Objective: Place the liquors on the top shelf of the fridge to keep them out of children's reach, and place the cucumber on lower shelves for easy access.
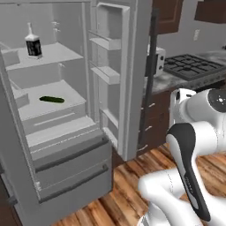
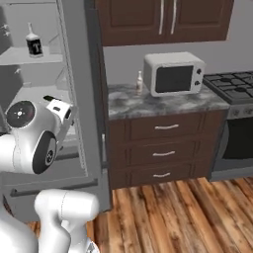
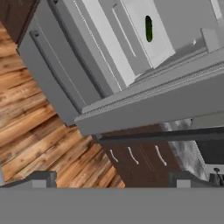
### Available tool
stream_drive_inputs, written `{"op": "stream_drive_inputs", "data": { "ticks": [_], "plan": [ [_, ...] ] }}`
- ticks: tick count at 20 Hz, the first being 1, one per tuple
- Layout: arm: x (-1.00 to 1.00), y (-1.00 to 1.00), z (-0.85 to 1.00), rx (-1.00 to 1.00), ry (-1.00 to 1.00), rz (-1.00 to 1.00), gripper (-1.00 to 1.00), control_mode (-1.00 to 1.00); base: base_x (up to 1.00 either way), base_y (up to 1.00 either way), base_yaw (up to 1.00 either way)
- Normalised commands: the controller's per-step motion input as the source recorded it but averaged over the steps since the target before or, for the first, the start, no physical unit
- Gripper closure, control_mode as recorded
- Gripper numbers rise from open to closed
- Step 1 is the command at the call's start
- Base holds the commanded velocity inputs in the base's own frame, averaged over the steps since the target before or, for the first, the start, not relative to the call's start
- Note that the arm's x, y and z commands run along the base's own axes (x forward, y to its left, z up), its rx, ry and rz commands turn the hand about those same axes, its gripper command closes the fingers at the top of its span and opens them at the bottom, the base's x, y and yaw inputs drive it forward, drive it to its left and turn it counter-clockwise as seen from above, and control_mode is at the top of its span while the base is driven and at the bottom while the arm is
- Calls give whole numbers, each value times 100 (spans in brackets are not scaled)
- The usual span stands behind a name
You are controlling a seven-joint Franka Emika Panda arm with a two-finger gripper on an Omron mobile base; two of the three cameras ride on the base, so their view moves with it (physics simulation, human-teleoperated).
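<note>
While our fingers (image 3: 112,177) gape empty, the slim bottle (image 2: 140,82) stands upright on the worktop (image 2: 163,103), seemingly well to our right.

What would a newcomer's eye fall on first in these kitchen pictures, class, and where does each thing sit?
The open fridge stands out first, with a dark squat bottle on its top shelf and a green cucumber lying on a lower shelf. Next comes the white microwave on the marble counter, a small pale bottle standing just left of it.
</note>
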Motion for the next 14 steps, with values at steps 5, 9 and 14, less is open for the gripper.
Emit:
{"op": "stream_drive_inputs", "data": {
  "ticks": [5, 9, 14],
  "plan": [
    [0, 0, 0, 0, 0, 0, -100, 100, 0, -56, -51],
    [0, 0, 0, 0, 0, 0, -100, 100, 0, -61, -50],
    [0, 0, 0, 0, 0, 0, -100, 100, 4, -58, -43]
  ]
}}
